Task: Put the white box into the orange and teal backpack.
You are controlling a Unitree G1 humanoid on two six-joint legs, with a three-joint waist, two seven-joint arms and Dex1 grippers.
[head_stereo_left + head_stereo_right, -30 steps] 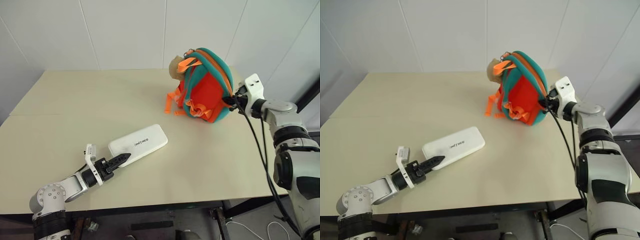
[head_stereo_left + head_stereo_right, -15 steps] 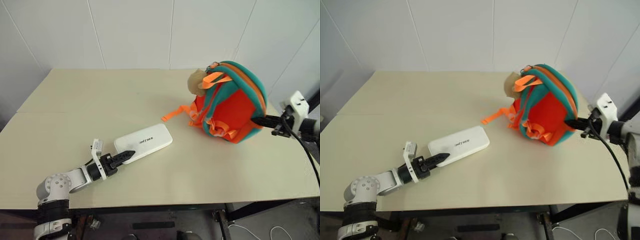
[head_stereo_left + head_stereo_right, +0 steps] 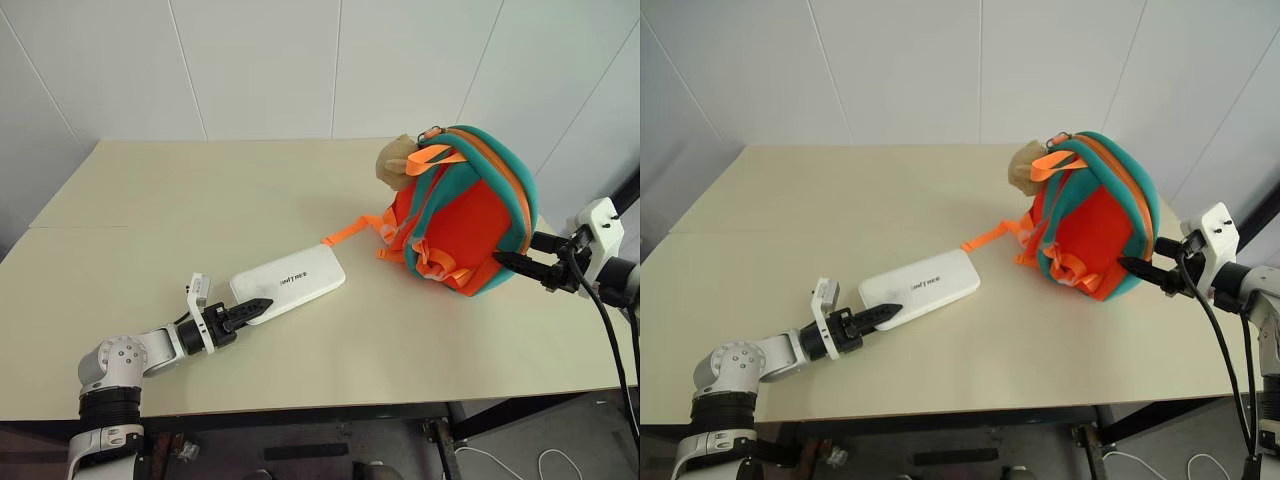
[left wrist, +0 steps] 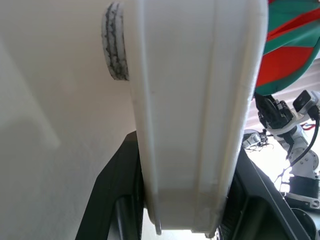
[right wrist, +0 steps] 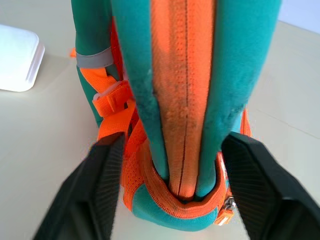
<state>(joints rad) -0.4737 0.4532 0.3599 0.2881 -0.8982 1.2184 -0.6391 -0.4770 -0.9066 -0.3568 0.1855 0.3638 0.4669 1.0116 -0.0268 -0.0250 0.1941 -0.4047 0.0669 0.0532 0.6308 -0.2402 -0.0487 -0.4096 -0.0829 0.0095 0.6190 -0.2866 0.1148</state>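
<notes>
Holding the near short end of the white box [image 3: 289,287], the left tool [image 3: 252,308] has its two black fingers closed on the broad faces of the case, as the left wrist view shows. The box lies flat on the desk [image 3: 200,210] and reaches away from this tool toward the orange and teal backpack [image 3: 462,210], which stands well apart from it, just in front of the right tool [image 3: 517,252].

The right tool is spread wide, one finger on each side of the lower end of the backpack, around the orange zipper band [image 5: 182,90]; I cannot tell if the fingers touch the fabric, and it grips nothing firmly.

I judge the box to be stiff, smooth and rather light, so it may slip or swing when it is lifted by one end only; a firm pinch on the long edges seems safer. The backpack looks soft and can fold or tip over. Its zipper appears closed in the right wrist view, so the opening probably needs work first. The tan plush charm [image 3: 398,160] hangs at its top.
</notes>
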